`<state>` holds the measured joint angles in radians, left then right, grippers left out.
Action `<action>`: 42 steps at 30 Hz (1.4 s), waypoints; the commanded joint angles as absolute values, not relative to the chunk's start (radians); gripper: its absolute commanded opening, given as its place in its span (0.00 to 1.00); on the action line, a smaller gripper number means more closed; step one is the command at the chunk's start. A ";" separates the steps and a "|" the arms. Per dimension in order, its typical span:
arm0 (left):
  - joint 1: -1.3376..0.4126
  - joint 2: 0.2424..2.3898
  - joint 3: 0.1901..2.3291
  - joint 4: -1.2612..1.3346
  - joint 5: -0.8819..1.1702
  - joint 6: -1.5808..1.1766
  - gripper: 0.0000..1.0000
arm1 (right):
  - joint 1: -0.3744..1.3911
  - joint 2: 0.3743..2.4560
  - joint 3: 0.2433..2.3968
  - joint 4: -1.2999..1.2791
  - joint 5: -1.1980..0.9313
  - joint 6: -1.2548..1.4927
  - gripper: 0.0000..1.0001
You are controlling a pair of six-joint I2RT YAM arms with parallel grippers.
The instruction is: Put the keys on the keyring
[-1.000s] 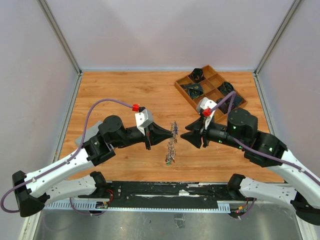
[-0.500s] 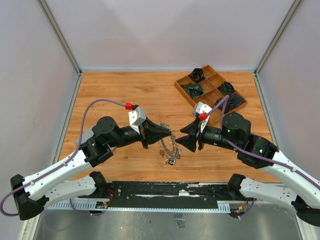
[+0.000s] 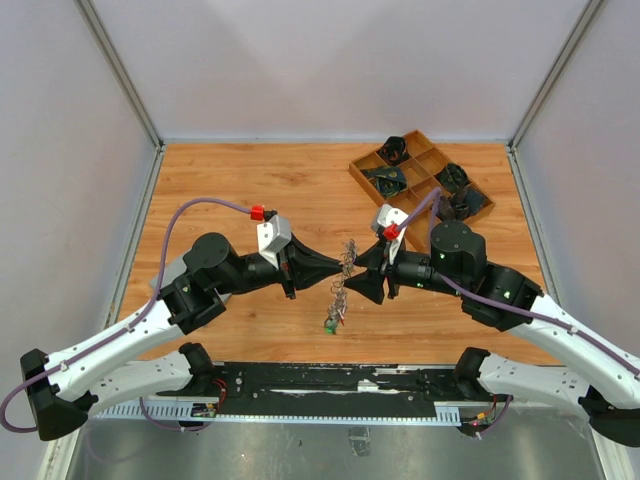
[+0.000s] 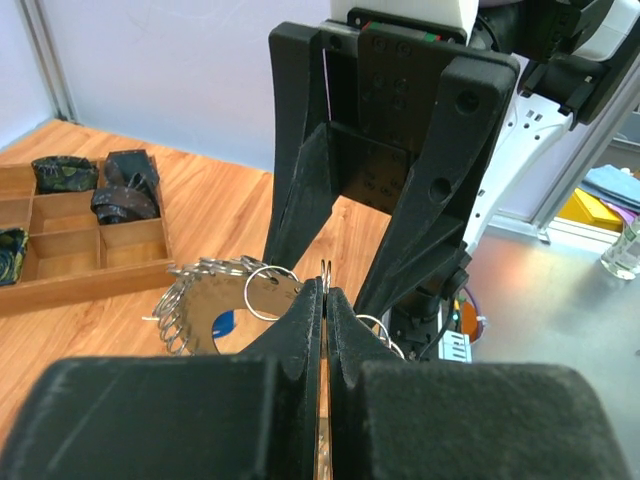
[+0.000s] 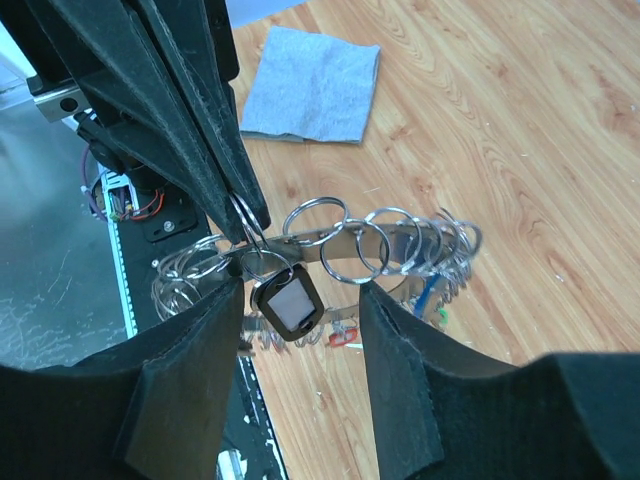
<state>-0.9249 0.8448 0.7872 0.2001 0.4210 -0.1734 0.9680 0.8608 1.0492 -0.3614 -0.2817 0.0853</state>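
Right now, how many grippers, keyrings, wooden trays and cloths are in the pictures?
grippers: 2, the left gripper and the right gripper
keyring: 1
wooden tray: 1
grey cloth: 1
total: 5

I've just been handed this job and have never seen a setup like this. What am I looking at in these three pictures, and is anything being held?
You are looking at two robot arms bolted at the near edge of a wooden table. One picture looks down from above and behind them. The other two come from a camera on each wrist. The left gripper is shut on the keyring, holding it up between the arms; small rings and keys dangle from it. The right gripper faces it, jaws open either side of a black tag, not closed on it. On the table lie a wooden compartment tray and a grey cloth.
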 commanded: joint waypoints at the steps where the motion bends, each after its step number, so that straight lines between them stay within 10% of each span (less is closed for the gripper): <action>1: -0.922 0.821 0.842 0.275 0.437 -0.172 0.01 | 0.979 0.870 1.032 -0.323 -0.322 0.074 0.50; 16: -0.922 0.815 0.853 0.262 0.444 -0.171 0.00 | 0.979 0.838 1.016 -0.301 -0.296 0.076 0.16; 42: -0.922 0.845 0.854 0.267 0.463 -0.172 0.01 | 0.979 0.773 1.040 -0.307 -0.275 0.063 0.04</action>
